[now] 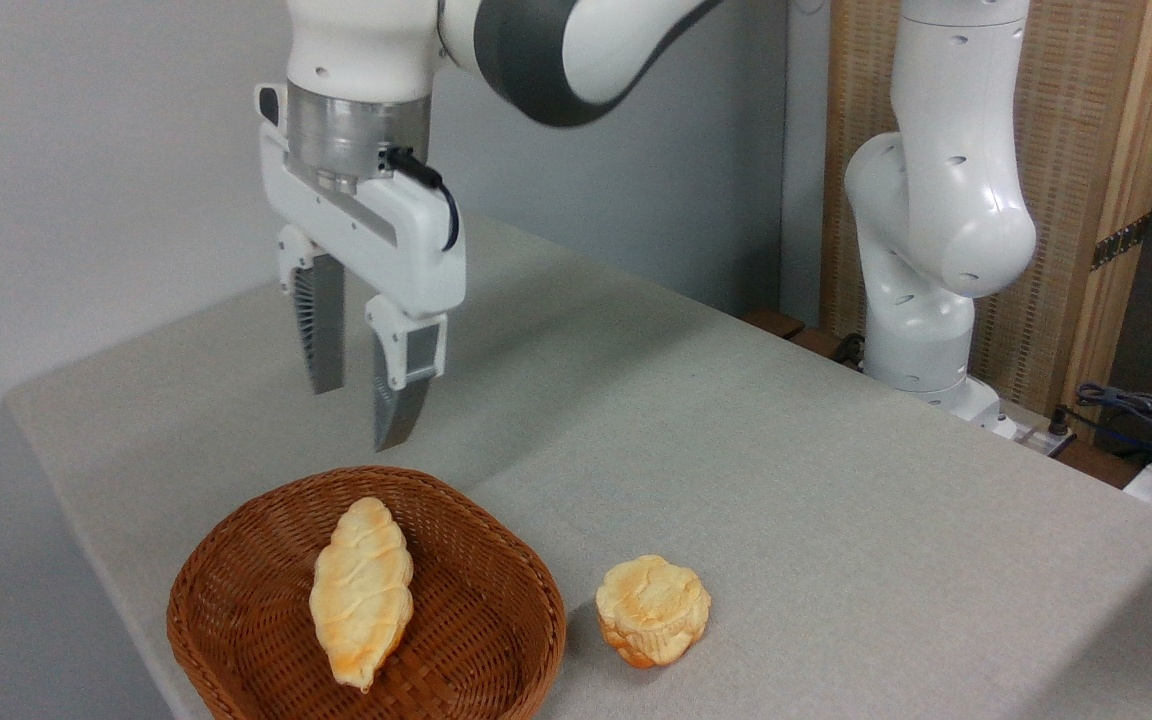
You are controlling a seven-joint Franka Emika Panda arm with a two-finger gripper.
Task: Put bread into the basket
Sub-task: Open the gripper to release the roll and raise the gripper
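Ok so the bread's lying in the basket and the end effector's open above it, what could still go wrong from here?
1. The basket sits close to the table's front-left edge; a nudge might push it off.
2. The open end effector hangs just above the basket's rear rim; descending could catch the wicker.
3. The round bun lies beside the basket and could be bumped.

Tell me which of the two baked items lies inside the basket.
The elongated golden-orange ridged bread; the small round puffy bun sits on the table beside the brown wicker basket.
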